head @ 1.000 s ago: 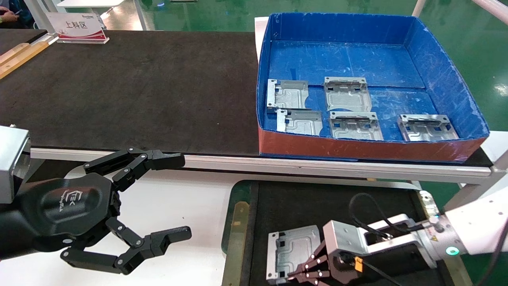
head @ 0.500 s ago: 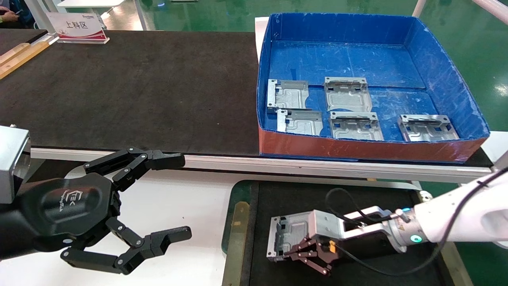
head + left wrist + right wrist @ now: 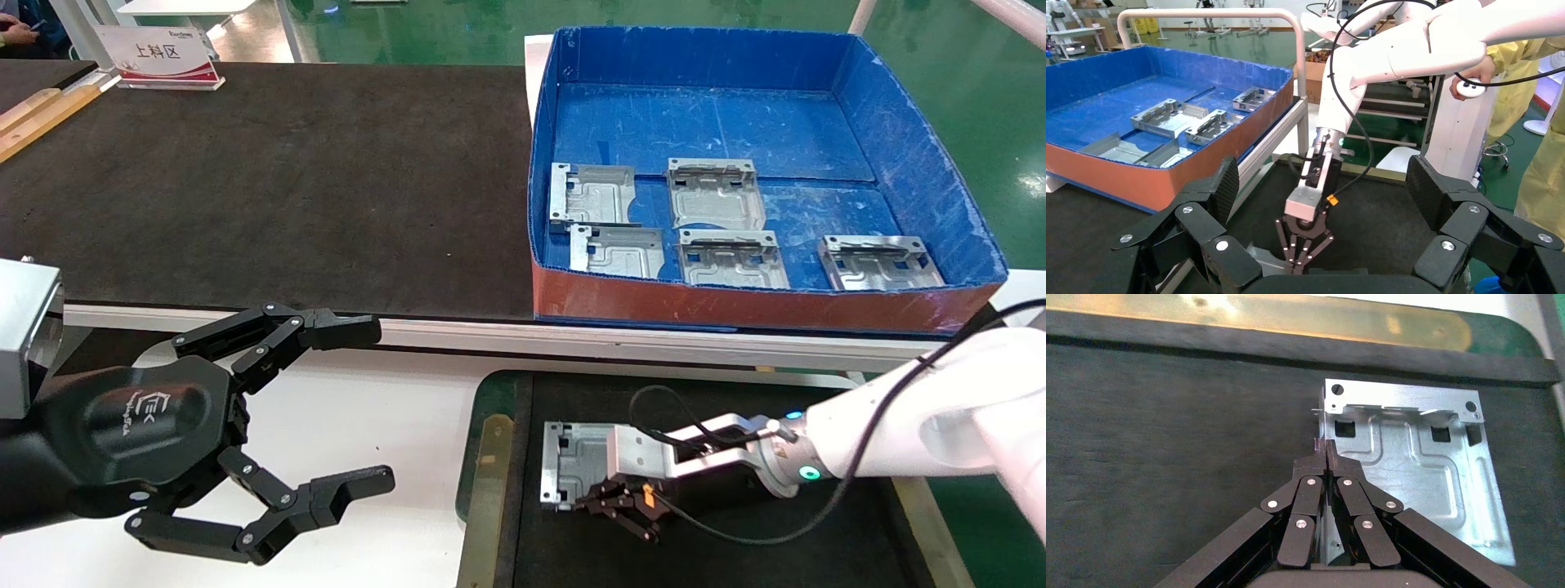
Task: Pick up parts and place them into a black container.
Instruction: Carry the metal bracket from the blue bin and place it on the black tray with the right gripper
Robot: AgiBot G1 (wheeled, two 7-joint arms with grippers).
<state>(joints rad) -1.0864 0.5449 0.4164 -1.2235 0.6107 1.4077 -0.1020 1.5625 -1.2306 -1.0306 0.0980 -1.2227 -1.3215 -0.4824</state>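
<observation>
One silver part (image 3: 574, 456) lies low in the black container (image 3: 488, 469), near its left brass rail. I cannot tell whether the part touches the mat. My right gripper (image 3: 585, 499) is shut on the part's near side edge. The right wrist view shows the closed fingertips (image 3: 1326, 448) pinching the edge of the part (image 3: 1419, 471), with the container's rail (image 3: 1291, 318) beyond. The left wrist view shows the same right gripper (image 3: 1297, 264) on the part (image 3: 1260, 260). Several more parts (image 3: 715, 193) lie in the blue box. My left gripper (image 3: 376, 402) is open and empty at the left.
The blue cardboard box (image 3: 768, 122) with a red front stands at the back right on the raised table. A large black tabletop mat (image 3: 270, 188) covers the table's left. A metal rail (image 3: 654, 343) runs between table and container. A white sign (image 3: 159, 53) stands far left.
My right gripper has carried the part leftward and away from me across the container's mat, toward the left rail. The left arm has not moved.
</observation>
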